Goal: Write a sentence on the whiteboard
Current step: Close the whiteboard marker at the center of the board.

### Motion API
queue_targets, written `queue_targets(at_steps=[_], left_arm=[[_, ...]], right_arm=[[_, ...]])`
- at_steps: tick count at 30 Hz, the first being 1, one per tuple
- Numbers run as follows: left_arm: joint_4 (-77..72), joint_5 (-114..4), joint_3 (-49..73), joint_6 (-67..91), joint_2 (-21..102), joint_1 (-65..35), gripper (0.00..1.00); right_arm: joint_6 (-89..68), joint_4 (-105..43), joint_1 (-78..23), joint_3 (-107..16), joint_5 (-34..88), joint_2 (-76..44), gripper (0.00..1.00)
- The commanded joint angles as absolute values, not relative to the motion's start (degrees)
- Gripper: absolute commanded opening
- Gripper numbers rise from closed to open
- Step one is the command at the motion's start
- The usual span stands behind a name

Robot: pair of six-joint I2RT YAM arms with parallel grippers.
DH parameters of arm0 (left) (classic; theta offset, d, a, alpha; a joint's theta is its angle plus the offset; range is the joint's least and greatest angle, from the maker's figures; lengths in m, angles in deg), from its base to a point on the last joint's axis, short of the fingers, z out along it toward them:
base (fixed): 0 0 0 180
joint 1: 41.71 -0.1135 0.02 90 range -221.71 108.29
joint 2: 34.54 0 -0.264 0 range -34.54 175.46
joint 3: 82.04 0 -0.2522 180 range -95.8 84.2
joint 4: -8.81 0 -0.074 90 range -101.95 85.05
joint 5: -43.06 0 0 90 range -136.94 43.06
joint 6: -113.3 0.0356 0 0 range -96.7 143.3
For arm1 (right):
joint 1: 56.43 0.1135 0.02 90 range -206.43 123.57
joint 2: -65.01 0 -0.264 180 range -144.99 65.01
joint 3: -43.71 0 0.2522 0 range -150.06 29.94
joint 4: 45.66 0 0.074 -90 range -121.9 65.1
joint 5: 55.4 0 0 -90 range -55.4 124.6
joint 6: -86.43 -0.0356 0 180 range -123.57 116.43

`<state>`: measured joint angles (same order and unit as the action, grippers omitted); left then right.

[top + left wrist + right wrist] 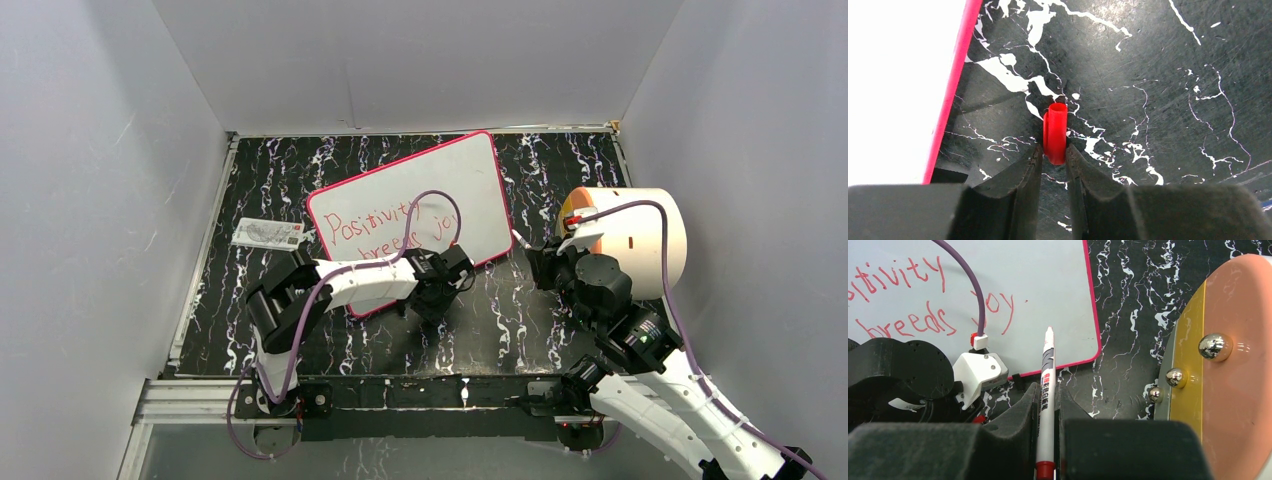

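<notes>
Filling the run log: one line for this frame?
sentence written on whiteboard | left claw holds red cap | right claw holds marker

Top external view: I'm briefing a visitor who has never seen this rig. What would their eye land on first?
Probably the whiteboard, lying askew mid-table, with the sentence "Positivity breeds joy" in red script across it. Next, the right gripper shut on a marker that points toward the board's near right corner, and the left gripper pinching a small red cap just off the board's red edge.
</notes>
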<state>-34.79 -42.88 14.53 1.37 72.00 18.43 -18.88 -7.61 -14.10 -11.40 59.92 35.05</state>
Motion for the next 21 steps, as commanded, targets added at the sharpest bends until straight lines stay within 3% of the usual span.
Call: queue_targets(at_steps=[1,5,21], left_arm=[[-35.59,-42.13,15.13,1.08,75.04,18.72,0.18],[-35.53,-41.48,15.99,1.41,74.17,19.02,0.0],[-32.93,-33.53,19.31,10.31,58.29,19.02,0.0]], right_arm=[[-19.59,-10.0,-14.4,-11.71,60.06,35.6,0.0],[-19.61,-10.0,-14.41,-11.56,60.15,35.91,0.0],[-21.95,-9.69,-14.41,-11.71,55.41,34.91,0.0]])
